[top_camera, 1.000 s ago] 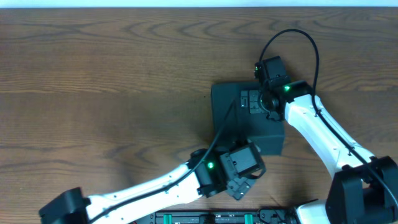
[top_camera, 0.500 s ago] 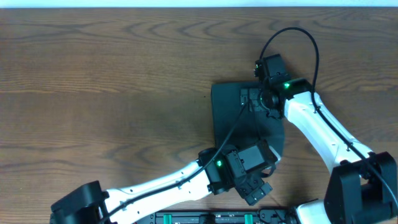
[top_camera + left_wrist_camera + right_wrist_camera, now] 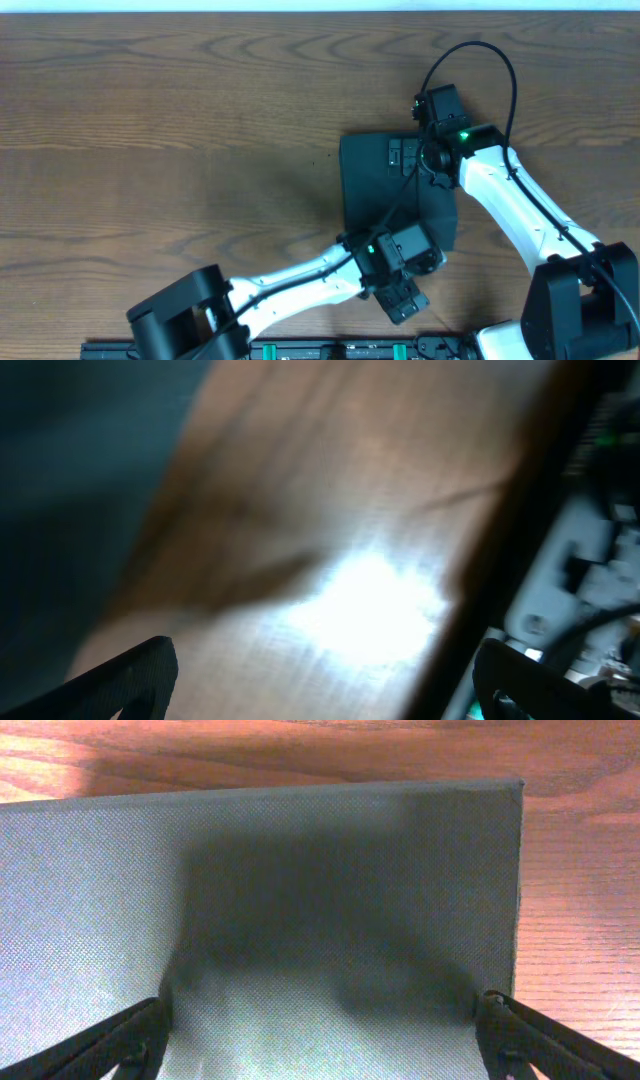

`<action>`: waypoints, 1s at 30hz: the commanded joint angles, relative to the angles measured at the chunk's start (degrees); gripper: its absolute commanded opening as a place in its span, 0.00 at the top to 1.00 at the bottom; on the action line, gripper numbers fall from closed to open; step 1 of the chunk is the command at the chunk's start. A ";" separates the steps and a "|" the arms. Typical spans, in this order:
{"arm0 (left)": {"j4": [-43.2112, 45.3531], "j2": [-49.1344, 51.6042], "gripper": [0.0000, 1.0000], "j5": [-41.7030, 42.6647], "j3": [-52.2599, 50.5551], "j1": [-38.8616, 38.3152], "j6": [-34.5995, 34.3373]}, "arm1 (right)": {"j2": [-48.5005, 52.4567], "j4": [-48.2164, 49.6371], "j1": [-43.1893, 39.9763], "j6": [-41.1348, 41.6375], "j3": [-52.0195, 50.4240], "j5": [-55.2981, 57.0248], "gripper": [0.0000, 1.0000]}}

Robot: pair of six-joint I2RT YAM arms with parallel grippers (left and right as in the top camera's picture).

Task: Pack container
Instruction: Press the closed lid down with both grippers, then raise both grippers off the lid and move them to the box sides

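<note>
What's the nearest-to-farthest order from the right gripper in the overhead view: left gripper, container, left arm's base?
1. container, directly under the right gripper.
2. left gripper, past the container's near edge.
3. left arm's base, near-left corner.

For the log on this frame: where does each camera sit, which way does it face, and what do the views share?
Overhead: fixed above the table, looking straight down; both arms show, with the left gripper by the near edge of the container and the right gripper over its far part.
Left wrist: on the left arm, facing blurred wood; fingertips sit spread apart at the lower corners.
Right wrist: on the right arm, facing the container's top; fingertips are spread likewise.
Shared: overhead and right wrist both show the container.
</note>
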 commanded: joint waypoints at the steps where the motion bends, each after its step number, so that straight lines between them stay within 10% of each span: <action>1: 0.11 2.64 0.05 -3.54 -0.28 2.21 4.37 | 3.32 -0.44 -1.14 0.50 -1.60 2.10 0.01; 21: 4.94 6.47 0.05 -17.46 -0.09 6.62 4.90 | 3.32 0.04 -1.14 0.52 -1.60 2.10 0.01; 30: -1.86 -9.97 0.05 -16.04 2.27 6.69 3.48 | -1.57 -1.33 -1.14 0.52 2.23 -0.92 0.01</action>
